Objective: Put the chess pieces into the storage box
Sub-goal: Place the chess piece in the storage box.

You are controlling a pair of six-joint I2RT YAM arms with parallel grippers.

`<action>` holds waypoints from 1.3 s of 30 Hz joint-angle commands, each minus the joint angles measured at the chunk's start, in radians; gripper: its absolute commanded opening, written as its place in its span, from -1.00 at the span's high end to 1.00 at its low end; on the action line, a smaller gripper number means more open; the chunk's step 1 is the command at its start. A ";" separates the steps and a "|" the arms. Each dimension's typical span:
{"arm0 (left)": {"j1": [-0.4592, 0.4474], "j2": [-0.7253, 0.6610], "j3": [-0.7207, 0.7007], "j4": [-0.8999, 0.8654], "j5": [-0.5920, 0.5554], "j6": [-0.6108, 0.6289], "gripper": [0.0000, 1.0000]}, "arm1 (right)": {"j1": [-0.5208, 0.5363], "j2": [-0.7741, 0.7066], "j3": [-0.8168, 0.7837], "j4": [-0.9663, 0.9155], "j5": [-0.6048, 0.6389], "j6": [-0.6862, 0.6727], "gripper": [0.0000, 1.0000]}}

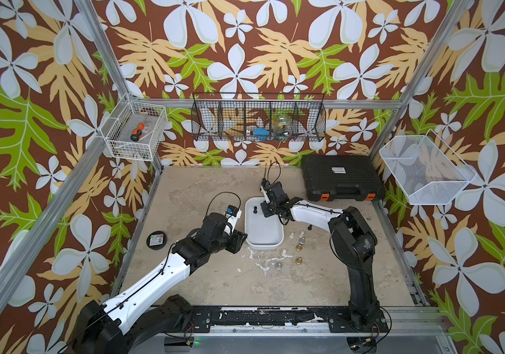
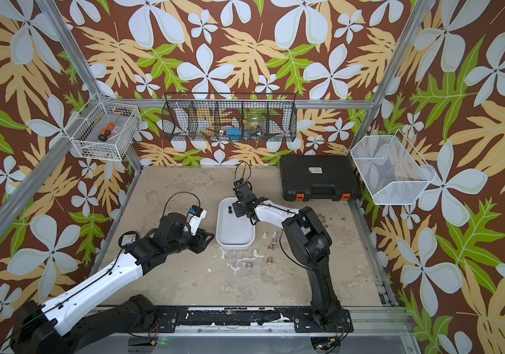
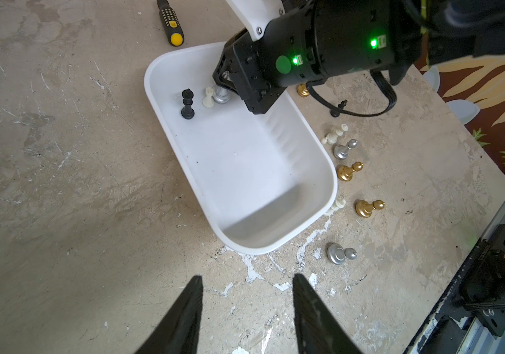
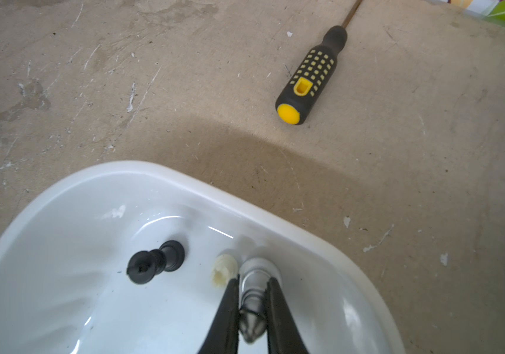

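Observation:
The storage box, a white tub, sits mid-table. A black chess piece and a cream one stand at its far end. My right gripper reaches down into that end and is shut on a silver chess piece, right beside the cream one. My left gripper hovers open over bare table by the box's near left corner, with nothing between its fingers. Several gold, silver, cream and black pieces stand or lie on the table right of the box, among them a gold one and a silver one.
A black screwdriver with a yellow tip lies just beyond the box's far end. A black case with orange latches sits at the back right. A round black tin lies at the table's left edge. Wire baskets hang on the walls.

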 commanded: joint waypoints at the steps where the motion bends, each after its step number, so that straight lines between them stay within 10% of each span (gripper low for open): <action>1: 0.002 0.003 0.006 0.008 0.004 0.006 0.00 | 0.000 0.005 0.008 0.016 -0.026 0.006 0.90; 39: 0.002 0.002 0.004 0.005 0.001 0.008 0.00 | 0.000 0.027 0.039 -0.031 0.016 0.009 0.80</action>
